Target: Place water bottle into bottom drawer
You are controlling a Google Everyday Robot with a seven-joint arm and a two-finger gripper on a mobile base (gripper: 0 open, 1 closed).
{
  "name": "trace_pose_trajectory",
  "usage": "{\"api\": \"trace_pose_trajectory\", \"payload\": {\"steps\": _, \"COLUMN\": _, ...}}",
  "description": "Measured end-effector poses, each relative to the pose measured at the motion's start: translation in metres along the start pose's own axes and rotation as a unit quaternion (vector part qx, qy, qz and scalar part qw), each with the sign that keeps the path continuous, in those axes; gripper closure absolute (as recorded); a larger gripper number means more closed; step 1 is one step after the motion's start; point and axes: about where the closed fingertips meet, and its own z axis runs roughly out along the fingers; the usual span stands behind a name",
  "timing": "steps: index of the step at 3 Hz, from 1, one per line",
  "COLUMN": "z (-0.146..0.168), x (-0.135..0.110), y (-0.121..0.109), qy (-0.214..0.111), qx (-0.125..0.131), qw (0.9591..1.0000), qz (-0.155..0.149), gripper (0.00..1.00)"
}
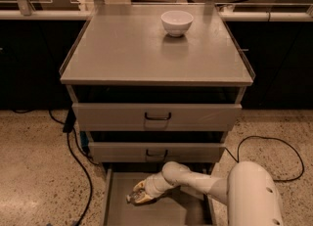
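Black cable (73,157) trails on the floor at left. The drawer (113,205) stands open. Low inside it, left of centre, the gripper (138,196) appears clenched on the bottle (132,199). A bowl (177,22) sits on the cabinet (122,54). The arm (195,181) enters from the right.

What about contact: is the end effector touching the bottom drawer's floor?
Cannot tell. Camera view shows the end effector low in the bottom drawer; contact unclear.
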Motion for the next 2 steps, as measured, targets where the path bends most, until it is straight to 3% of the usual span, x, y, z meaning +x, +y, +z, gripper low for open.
{"api": "trace_pose_trajectory", "payload": {"steps": 1, "z": 0.0001, "x": 0.0000, "y": 0.0000, "qy": 0.000, "qx": 0.000, "qw": 1.0000, "qz": 0.000, "gripper": 0.86}}
{"api": "trace_pose_trajectory", "payload": {"steps": 2, "z": 0.0001, "x": 0.0000, "y": 0.0000, "qy": 0.000, "qx": 0.000, "qw": 1.0000, "qz": 0.000, "gripper": 0.64}}
